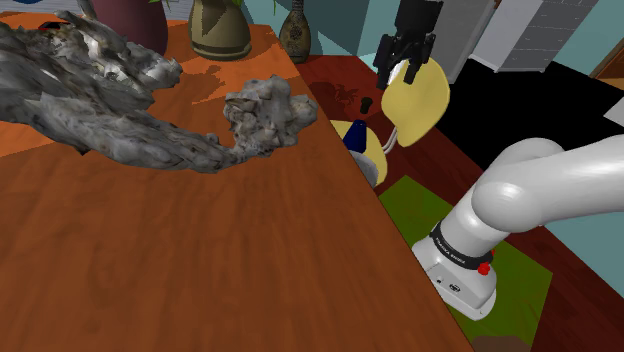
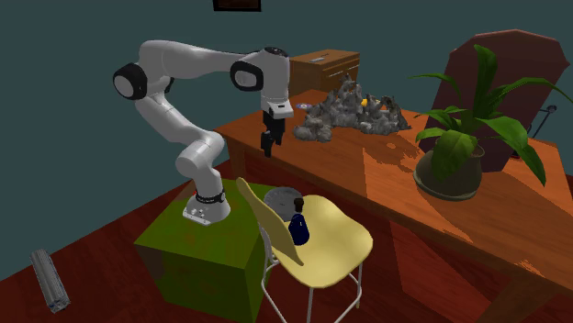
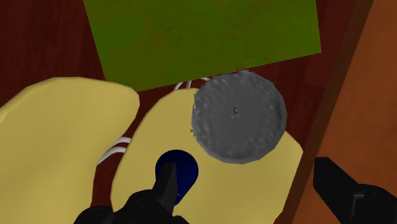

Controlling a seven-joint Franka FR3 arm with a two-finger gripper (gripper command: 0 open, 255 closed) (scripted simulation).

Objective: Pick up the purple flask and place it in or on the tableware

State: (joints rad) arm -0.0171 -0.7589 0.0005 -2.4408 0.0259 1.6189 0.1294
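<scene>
The end effector [image 2: 271, 147] hangs well above the yellow chair [image 2: 326, 246], fingers spread wide and holding nothing. The flask [image 2: 298, 227], which reads dark blue rather than purple, stands upright on the chair seat close to the backrest. The grey plate [image 2: 283, 196] lies just beside it, at the seat edge nearest the green stand [image 2: 197, 248] and overhanging that edge a little. The chair itself is tucked against the long edge of the table [image 2: 459, 216].

The step in hand looks like lining up for the grasp. In the wrist view the flask [image 3: 177, 170] sits under one finger rather than midway between the two, so the hand should slide sideways until the flask is centred in the gap before any descent. Come straight down from there (the backrest rises close on one side and the plate [image 3: 238, 118] on the other, so a slanted approach risks a knock). The fingers are best turned so neither lands on the plate or the backrest. Close on the flask's round body low enough not to tip it, since the narrow neck offers little hold. The carry afterwards is short, so a small lift should clear the plate's rim.
</scene>
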